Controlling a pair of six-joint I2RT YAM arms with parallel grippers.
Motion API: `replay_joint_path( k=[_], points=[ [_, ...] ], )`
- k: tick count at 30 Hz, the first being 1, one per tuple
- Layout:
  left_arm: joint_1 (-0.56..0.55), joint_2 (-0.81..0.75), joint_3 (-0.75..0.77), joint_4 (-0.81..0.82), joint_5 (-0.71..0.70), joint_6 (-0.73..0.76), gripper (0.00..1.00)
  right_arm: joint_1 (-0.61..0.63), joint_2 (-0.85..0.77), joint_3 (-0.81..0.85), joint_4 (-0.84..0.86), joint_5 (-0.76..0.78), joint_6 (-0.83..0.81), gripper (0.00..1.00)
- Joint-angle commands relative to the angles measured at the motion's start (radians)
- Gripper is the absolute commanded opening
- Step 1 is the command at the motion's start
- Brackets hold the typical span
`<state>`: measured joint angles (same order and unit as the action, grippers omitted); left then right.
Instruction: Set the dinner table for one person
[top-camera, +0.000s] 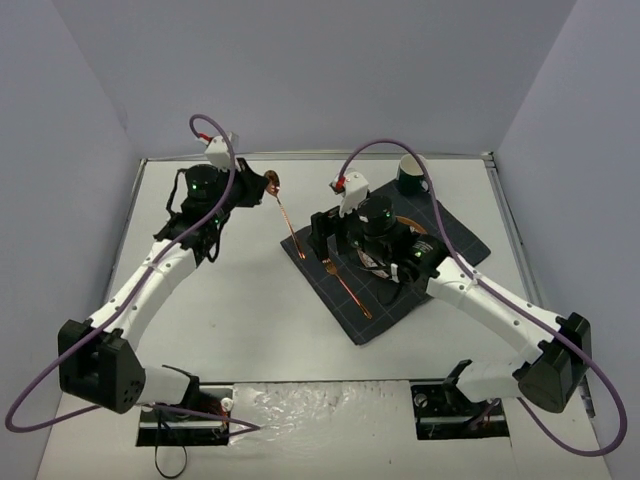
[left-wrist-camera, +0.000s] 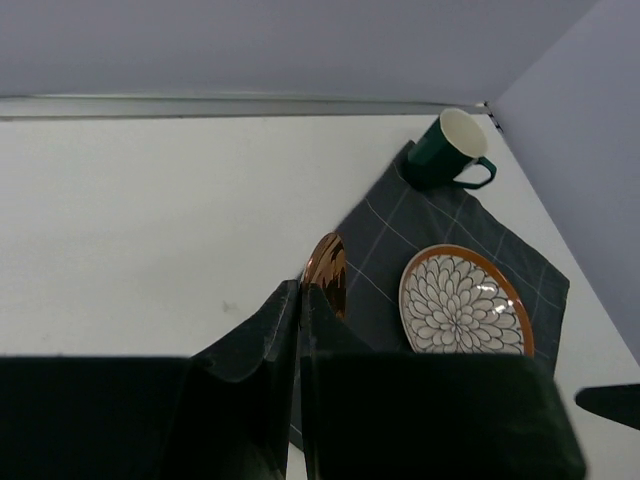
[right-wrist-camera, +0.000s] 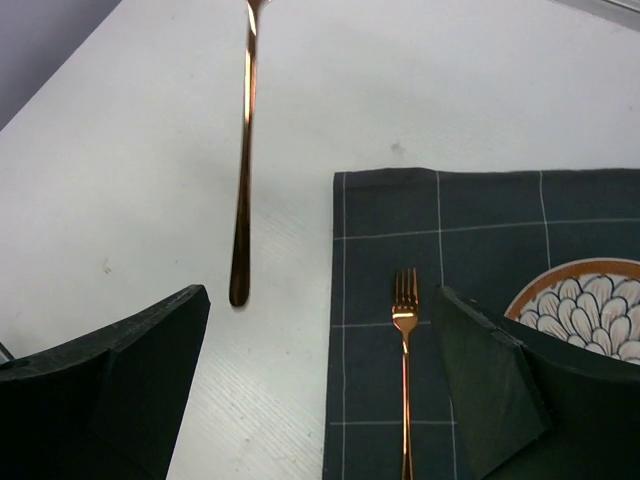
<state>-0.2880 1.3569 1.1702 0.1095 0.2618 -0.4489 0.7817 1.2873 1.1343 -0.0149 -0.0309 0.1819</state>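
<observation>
My left gripper (top-camera: 268, 186) is shut on the bowl end of a copper spoon (top-camera: 285, 220). The bowl (left-wrist-camera: 327, 272) sticks out past the closed fingertips in the left wrist view. The spoon's handle (right-wrist-camera: 243, 180) hangs down over the white dinner table (top-camera: 230, 320), just left of the dark grey placemat (top-camera: 450, 240). My right gripper (top-camera: 335, 245) is open and empty above the placemat's left edge (right-wrist-camera: 322, 292). A copper fork (right-wrist-camera: 404, 340) lies on the placemat between its fingers. A patterned plate (left-wrist-camera: 465, 300) sits in the middle of the mat.
A dark green mug (top-camera: 412, 173) stands at the mat's far corner; it also shows in the left wrist view (left-wrist-camera: 455, 150). Walls close the table at the back and both sides. My right arm covers most of the plate in the top view.
</observation>
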Motion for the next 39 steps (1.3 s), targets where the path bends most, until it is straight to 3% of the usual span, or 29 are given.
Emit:
replay_joint_path(
  k=[1, 9, 13, 17, 25, 34, 36, 37, 39],
  points=[
    [-0.112, -0.100, -0.034, 0.053, -0.217, -0.039, 0.00, 0.047, 0.056, 0.106, 0.072, 0.028, -0.020, 0.84],
    [-0.212, -0.141, -0.066, 0.095, -0.253, -0.058, 0.00, 0.091, 0.149, 0.173, 0.073, 0.066, -0.036, 0.70],
    [-0.241, -0.149, -0.084, 0.115, -0.252, -0.064, 0.00, 0.093, 0.181, 0.189, 0.073, 0.082, -0.046, 0.59],
    [-0.257, -0.160, -0.092, 0.132, -0.252, -0.060, 0.00, 0.093, 0.200, 0.201, 0.072, 0.106, -0.058, 0.45],
    [-0.275, -0.171, -0.119, 0.166, -0.235, -0.056, 0.00, 0.093, 0.223, 0.222, 0.072, 0.114, -0.075, 0.30],
    [-0.278, -0.177, -0.133, 0.176, -0.243, -0.045, 0.00, 0.093, 0.216, 0.213, 0.070, 0.135, -0.078, 0.02],
    [-0.278, -0.174, -0.136, 0.176, -0.232, -0.042, 0.00, 0.091, 0.210, 0.204, 0.072, 0.145, -0.085, 0.00],
    [-0.278, -0.173, -0.136, 0.175, -0.228, -0.042, 0.01, 0.090, 0.205, 0.196, 0.071, 0.151, -0.087, 0.00],
    [-0.278, -0.172, -0.136, 0.162, -0.221, -0.045, 0.19, 0.084, 0.196, 0.174, 0.070, 0.162, -0.099, 0.00]
  ],
)
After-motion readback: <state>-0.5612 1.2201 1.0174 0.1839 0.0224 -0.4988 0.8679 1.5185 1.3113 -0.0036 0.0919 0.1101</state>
